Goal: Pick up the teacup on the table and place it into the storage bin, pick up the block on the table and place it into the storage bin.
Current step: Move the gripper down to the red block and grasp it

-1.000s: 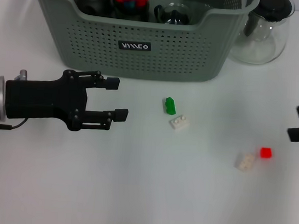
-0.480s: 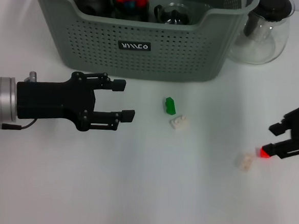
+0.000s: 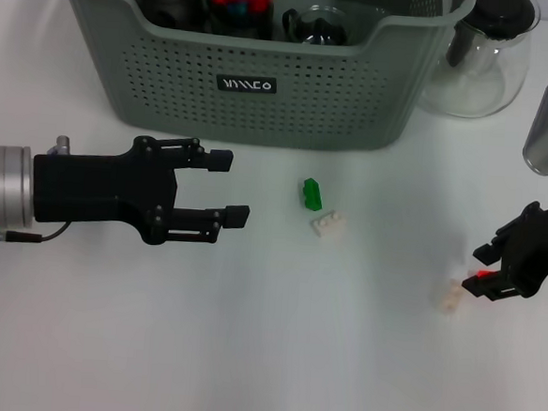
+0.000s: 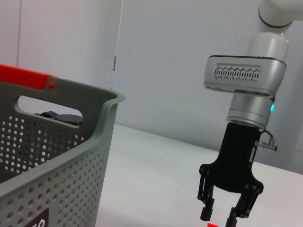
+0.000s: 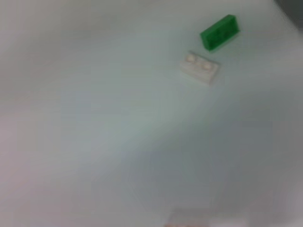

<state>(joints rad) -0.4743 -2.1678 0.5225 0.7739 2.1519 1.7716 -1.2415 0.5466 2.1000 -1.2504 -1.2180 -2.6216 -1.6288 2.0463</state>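
The right tool (image 3: 478, 267), fingers spread, straddles the red block (image 3: 483, 275) on the counter (image 3: 245, 354) at right. The left tool (image 3: 226, 187) hovers wide at left, below the bin (image 3: 264, 83) at top.

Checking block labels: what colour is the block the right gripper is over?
Red block; clearest in the head view.

Bright, even overhead light; soft faint shadows lie on the white surface (image 3: 245, 354). The right wrist view is blurred, with a pinkish corner.
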